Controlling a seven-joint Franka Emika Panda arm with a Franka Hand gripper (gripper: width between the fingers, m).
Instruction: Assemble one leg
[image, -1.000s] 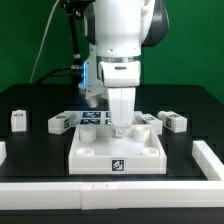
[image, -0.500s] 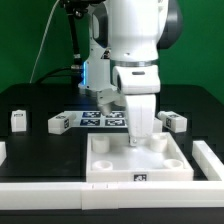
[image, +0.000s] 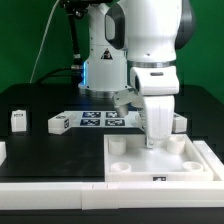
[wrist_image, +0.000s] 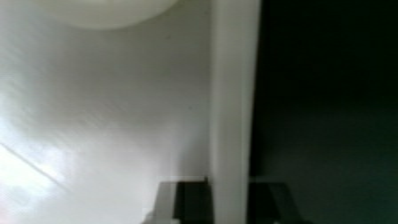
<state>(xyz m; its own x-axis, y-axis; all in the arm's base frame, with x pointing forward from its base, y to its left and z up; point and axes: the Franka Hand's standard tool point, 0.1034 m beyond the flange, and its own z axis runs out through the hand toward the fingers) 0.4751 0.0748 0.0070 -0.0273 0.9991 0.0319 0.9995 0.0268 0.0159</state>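
Observation:
My gripper (image: 153, 141) is shut on the rear wall of the large white square panel (image: 160, 168), which has round corner sockets and lies at the exterior view's right front. In the wrist view the panel's wall (wrist_image: 231, 120) runs between my dark fingers (wrist_image: 185, 204). Two small white legs with tags lie at the exterior view's left, one (image: 16, 119) far left and one (image: 60, 123) beside the marker board. Another leg (image: 180, 122) shows partly behind my gripper.
The marker board (image: 100, 118) lies flat behind the panel. A white rail (image: 50, 180) runs along the table's front, and its right arm (image: 211, 152) stands against the panel's right side. A green backdrop stands behind.
My gripper has moved toward the exterior view's right, dragging the white panel with it from the middle front up to the right rail. The legs at the left have not moved.

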